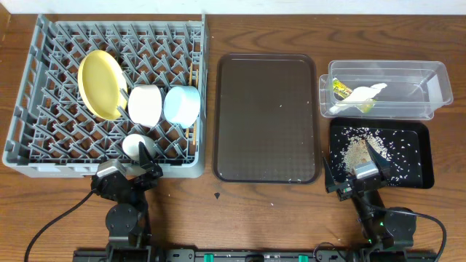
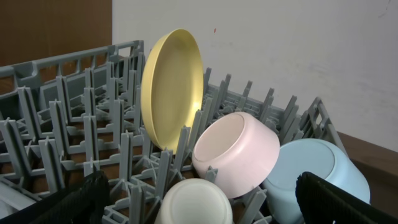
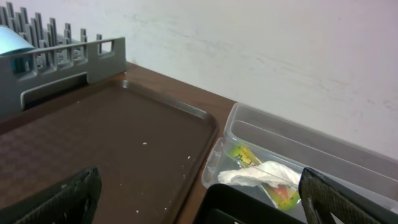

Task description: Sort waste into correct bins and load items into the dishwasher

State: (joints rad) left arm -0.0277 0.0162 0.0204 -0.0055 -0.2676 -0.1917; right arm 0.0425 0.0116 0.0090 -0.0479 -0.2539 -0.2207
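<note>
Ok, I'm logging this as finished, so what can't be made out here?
Chopsticks: overhead, too thin and partly hidden by the light blue bowl; count unclear.
Wrapper: overhead and right wrist, partly under the tissue.
Rice scraps: right wrist, cut off below the bottom edge.

Grey dish rack [image 1: 22, 87] is sitting far left, holding a yellow plate [image 1: 101, 84] standing on edge. Pinkish bowl [image 1: 145, 105] and light blue bowl [image 1: 181, 105] are lying tipped side by side, with the white cup [image 1: 135, 145] sitting nearer. Chopsticks [image 1: 193, 102] are lying by its right wall. Clear tub [image 1: 429, 80] is holding the green-yellow wrapper [image 1: 340, 89] and crumpled tissue [image 1: 364, 94]. Black tray [image 1: 419, 164] is holding the rice scraps [image 1: 357, 151].
</note>
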